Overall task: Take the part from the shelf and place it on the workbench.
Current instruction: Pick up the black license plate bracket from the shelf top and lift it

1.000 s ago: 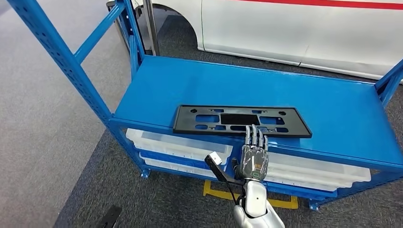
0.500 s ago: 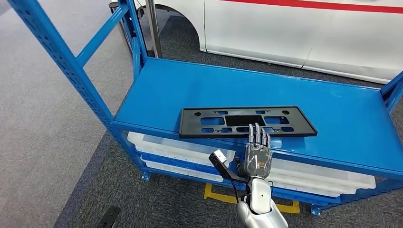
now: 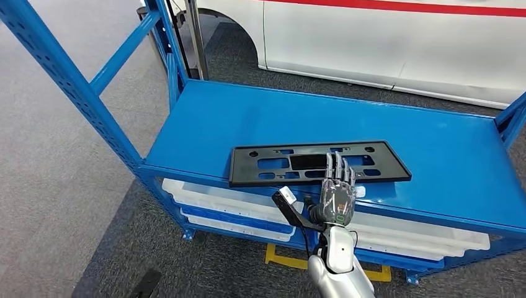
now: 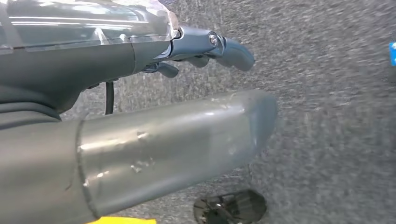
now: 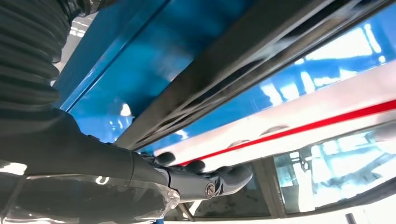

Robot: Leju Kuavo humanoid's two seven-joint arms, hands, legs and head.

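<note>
Flat black rectangular plastic part with cut-outs [image 3: 316,164]: near long edge partly covered by the right robot hand [image 3: 336,192]; whether the fingertips touch it cannot be told.
Blue steel shelf [image 3: 248,118]: right end and upper posts cut off by the picture's edge.
White car body with red stripe [image 3: 397,37]: cut off at top.
Left robot hand [image 4: 140,116]: fingers seen above the thumb, clear of it; grey carpet floor [image 4: 327,93] blurred.

The right arm rises from the bottom centre of the head view, its right hand [image 3: 335,194] back-up with fingers [image 3: 338,166] straight, close together and pointing up-frame, holding nothing — the left hand [image 4: 140,107] hangs empty, fingers [image 4: 212,44] loosely extended.
</note>
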